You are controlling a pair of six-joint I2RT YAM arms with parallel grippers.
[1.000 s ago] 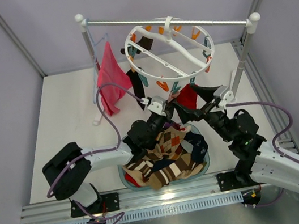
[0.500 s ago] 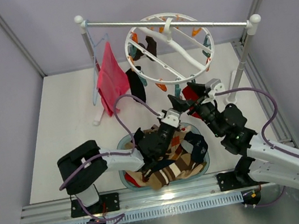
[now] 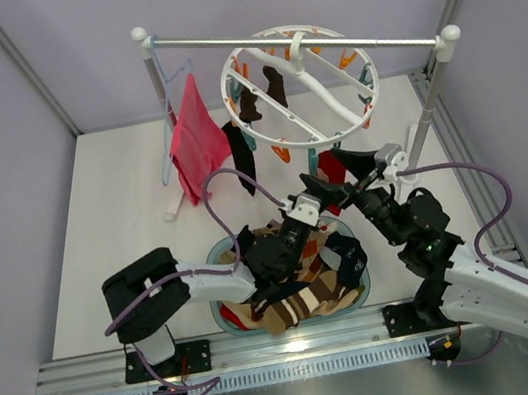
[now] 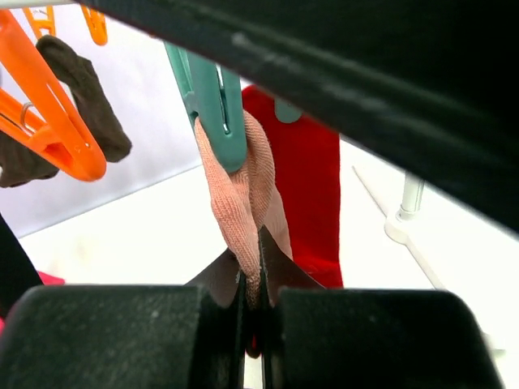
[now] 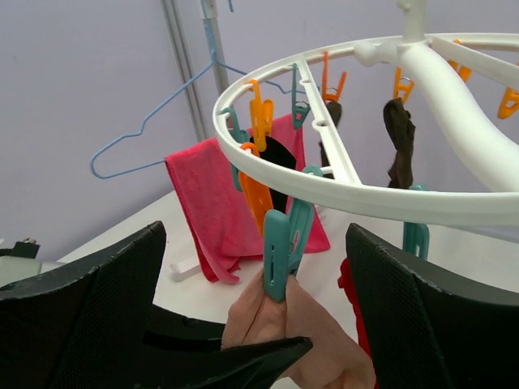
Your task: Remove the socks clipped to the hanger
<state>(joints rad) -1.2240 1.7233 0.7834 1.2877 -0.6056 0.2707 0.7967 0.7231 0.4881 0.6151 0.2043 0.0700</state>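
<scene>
**White ring hanger** (image 3: 319, 90) hung from the metal rail (image 3: 319, 40) at the back of the table, with socks pegged along its rim.

- **Socks on the hanger:** dark brown socks (image 3: 249, 107) and a black sock (image 3: 240, 156) hang toward the left. A red sock (image 3: 332, 168) and a peach sock (image 4: 243, 190) hang at the near edge.
- **Left gripper** (image 4: 251, 285): the peach sock hangs from a teal clip (image 4: 212, 93), and this gripper, below the clip, is pinched tight on the sock's lower end.
- **Right gripper** (image 5: 255, 237): it sits just beside, with its jaws spread wide on either side of the same clip, grasping nothing.
- **Below the arms:** a basin (image 3: 214, 312) holds a heap of patterned socks (image 3: 291, 299).
- **At the rail's left post:** a pink cloth (image 3: 195, 138) and a light-blue wire hanger (image 5: 146, 138) hang here.
</scene>
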